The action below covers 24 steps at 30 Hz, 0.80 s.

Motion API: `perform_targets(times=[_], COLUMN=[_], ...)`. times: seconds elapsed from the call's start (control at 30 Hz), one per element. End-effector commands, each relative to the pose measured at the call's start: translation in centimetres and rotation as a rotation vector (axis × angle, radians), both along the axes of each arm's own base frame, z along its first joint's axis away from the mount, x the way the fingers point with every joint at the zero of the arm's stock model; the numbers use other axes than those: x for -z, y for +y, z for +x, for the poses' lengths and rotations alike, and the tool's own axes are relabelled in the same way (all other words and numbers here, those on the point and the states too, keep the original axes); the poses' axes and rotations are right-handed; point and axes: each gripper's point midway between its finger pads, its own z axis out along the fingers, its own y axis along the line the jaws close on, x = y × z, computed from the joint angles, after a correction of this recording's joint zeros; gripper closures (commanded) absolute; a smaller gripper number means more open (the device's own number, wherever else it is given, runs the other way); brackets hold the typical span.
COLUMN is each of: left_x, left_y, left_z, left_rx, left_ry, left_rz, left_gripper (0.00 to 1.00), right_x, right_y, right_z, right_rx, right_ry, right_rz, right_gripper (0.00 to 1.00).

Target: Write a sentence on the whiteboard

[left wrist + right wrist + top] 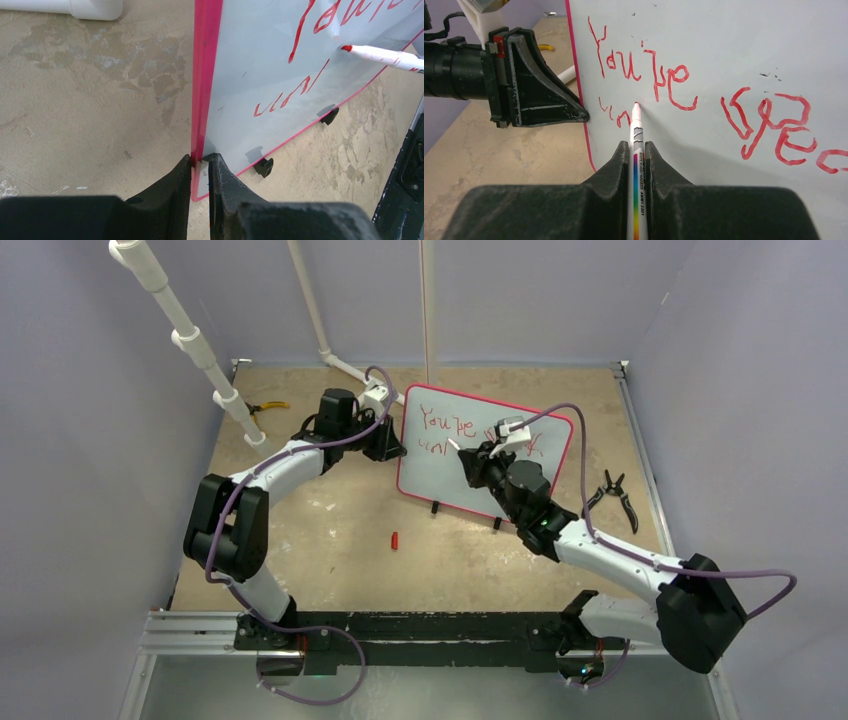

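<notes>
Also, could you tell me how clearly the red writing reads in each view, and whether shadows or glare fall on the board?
Top external: even light, no glare, the sentence small and partly hidden by the right gripper. Left wrist: the whiteboard foreshortened, letters skewed. Right wrist: strokes sharp, a soft shadow beside the marker.

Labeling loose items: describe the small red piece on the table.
Find the whiteboard standing mid-table. On the tabletop near its lower left corner, toward the arm bases, lies a small red piece. Unlike the red-tipped marker in the right gripper, it lies alone, untouched.
</notes>
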Motion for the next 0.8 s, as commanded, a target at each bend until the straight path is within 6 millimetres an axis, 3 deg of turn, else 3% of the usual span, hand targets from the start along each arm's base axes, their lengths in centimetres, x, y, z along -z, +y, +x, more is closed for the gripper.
perform_targets(times=[0.0, 0.3, 0.57, 0.77], left_x=[-1.7, -1.8, -1.8, -1.8], left_y=[-0.3, -0.3, -0.3, -0.3], left_z=[0.3, 0.3, 0.2, 0.2], left_rx=[0.012, 0.013, 0.012, 0.012], left_ry=[-0.05, -0.052, -0.051, -0.052], left_rz=[-0.003, -0.005, -0.006, -0.006], left_gripper=[1.0, 1.0, 1.0, 1.0], right_x=[-2.5, -2.2, -3.3, -1.8], right_y=[0.4, -0.3, 0.1, -0.8], right_z=[0.8, 1.0, -0.8, -1.1], right_rx=[0.011, 0.064, -0.034, -0.004], right_ry=[-0.063, -0.038, -0.086, -0.04], right_rz=[0.03, 0.044, 0.052, 0.039], right_gripper=[1.0, 1.0, 1.0, 1.0])
